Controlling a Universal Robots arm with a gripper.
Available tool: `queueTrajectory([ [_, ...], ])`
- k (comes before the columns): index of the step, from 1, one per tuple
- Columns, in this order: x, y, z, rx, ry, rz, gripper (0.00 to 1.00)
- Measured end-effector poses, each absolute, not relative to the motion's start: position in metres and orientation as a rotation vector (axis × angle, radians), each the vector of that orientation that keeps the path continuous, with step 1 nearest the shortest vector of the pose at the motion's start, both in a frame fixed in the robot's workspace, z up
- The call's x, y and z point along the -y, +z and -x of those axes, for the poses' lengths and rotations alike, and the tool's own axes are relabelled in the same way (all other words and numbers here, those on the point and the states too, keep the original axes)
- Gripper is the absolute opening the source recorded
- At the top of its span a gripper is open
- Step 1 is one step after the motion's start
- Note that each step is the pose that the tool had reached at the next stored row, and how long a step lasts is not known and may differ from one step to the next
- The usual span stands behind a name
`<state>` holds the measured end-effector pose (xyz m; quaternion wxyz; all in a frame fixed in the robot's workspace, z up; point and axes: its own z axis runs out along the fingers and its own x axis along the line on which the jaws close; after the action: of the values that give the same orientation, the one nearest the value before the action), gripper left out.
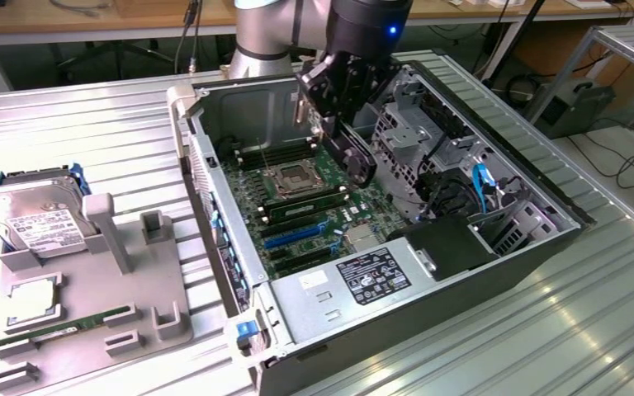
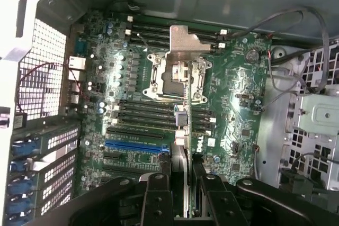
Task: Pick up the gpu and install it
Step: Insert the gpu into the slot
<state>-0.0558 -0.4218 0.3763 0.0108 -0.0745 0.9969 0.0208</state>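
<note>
GPU [image 1: 352, 158]: thin black card, held edge-on between the gripper [image 1: 333, 124] fingers, which are clamped on its upper part; hangs above the motherboard [image 1: 300, 210] inside the open computer case [image 1: 494, 247], just at 3 o'clock of the CPU socket [image 1: 296, 178] in the exterior view; lower end close to the board, contact not discernible. Wrist view: card seen as a narrow vertical strip, pale metal bracket [image 2: 186, 46] at its far end overlapping the socket; near end hidden between the black fingers [image 2: 156, 199]. Blue expansion slot [image 2: 135, 145]: unoccupied. Grey holder tray [image 1: 96, 322], at 9 o'clock of the case: hard drive [image 1: 30, 219], partly cut off; green memory stick [image 1: 69, 324].
</note>
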Motion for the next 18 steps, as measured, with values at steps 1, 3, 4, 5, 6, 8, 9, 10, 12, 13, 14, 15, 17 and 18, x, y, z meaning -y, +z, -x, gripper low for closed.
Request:
queueTrajectory([
  [1,0.4218,0.3762,0.0559,-3.109,0.065,0.258,0.26],
  [3,0.4218,0.3762,0.0559,-3.106,0.066,0.298,0.26],
  [4,0.4218,0.3762,0.0559,-3.105,0.066,0.312,0.26],
  [5,0.4218,0.3762,0.0559,-3.103,0.066,0.332,0.26],
  [6,0.4218,0.3762,0.0559,-3.102,0.066,0.346,0.26],
  [8,0.4218,0.3762,0.0559,-3.099,0.066,0.373,0.26],
  [9,0.4218,0.3762,0.0559,-3.097,0.067,0.387,0.26],
  [10,0.4218,0.3762,0.0559,-3.095,0.067,0.402,0.26],
  [12,0.4218,0.3762,0.0559,-3.092,0.067,0.432,0.26],
  [13,0.4218,0.3762,0.0558,-3.090,0.067,0.444,0.26],
  [14,0.4218,0.3762,0.0559,-3.088,0.067,0.460,0.26],
  [15,0.4218,0.3762,0.0558,-3.087,0.067,0.472,0.26],
  [17,0.4218,0.3762,0.0559,-3.083,0.068,0.499,0.26],
  [18,0.4218,0.3762,0.0559,-3.081,0.068,0.512,0.26],
])
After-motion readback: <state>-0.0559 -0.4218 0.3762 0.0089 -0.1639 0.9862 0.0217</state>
